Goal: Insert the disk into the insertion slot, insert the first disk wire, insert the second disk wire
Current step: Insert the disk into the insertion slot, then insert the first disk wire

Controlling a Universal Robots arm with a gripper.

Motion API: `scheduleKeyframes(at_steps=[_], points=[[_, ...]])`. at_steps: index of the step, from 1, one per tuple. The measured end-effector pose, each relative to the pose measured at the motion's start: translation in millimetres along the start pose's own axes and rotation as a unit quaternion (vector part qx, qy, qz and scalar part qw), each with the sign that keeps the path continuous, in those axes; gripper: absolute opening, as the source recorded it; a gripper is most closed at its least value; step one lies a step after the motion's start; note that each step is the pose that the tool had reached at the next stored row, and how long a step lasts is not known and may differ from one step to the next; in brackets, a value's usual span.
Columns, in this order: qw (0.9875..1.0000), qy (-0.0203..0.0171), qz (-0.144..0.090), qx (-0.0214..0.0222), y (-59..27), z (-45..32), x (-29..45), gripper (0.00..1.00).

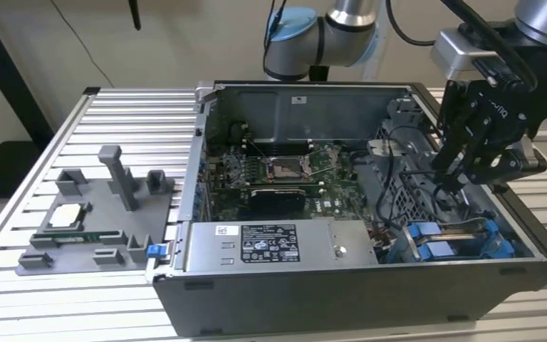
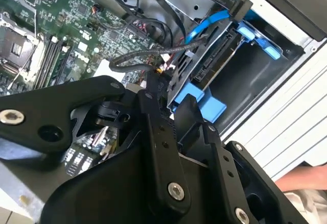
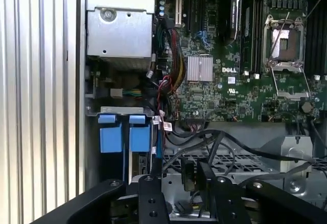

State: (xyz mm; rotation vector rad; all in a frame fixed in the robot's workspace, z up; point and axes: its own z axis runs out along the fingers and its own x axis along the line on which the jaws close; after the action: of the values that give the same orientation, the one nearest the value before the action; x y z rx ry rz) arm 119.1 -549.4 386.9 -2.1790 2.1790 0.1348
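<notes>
My gripper [image 1: 452,179] hangs inside open computer case [image 1: 283,107], at 3 o'clock of motherboard [image 1: 283,171] in exterior view. Fingers [image 3: 152,185] are open near black wire plug [image 3: 188,175]. Disk [image 2: 207,71] sits in slot [image 2: 258,38], blue carrier around it, at case's 5 o'clock corner, near my fingertips.

We are seeing soft, even light falling from above onto the bench [image 1: 112,121], leaving pale glare along its slats. Shadow is pooling inside the computer case [image 1: 302,114], beneath its walls. In both wrist views those slats are washing out to near white, while the black hand [image 2: 169,91] is swallowing light and losing surface detail.
</notes>
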Motion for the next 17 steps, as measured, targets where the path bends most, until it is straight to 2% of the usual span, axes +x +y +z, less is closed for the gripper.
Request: scheduleKeyframes(at_steps=[5, 7, 9, 13, 14, 17], points=[[0.9999, -0.0109, -0.006, 0.0031, 0.0, 1.6, -0.6, 1.00], [0.9999, -0.0140, -0.007, 0.0050, 0.0, 2.4, -0.6, 1.00], [0.9998, -0.0153, -0.008, 0.0069, -0.1, 2.9, -0.6, 1.00], [0.9998, -0.0154, -0.008, 0.0070, 0.0, 3.0, -0.5, 1.00], [0.9998, -0.0153, -0.008, 0.0070, 0.0, 3.0, -0.5, 0.00], [0.9998, -0.0153, -0.008, 0.0070, 0.0, 3.0, -0.5, 0.00]])
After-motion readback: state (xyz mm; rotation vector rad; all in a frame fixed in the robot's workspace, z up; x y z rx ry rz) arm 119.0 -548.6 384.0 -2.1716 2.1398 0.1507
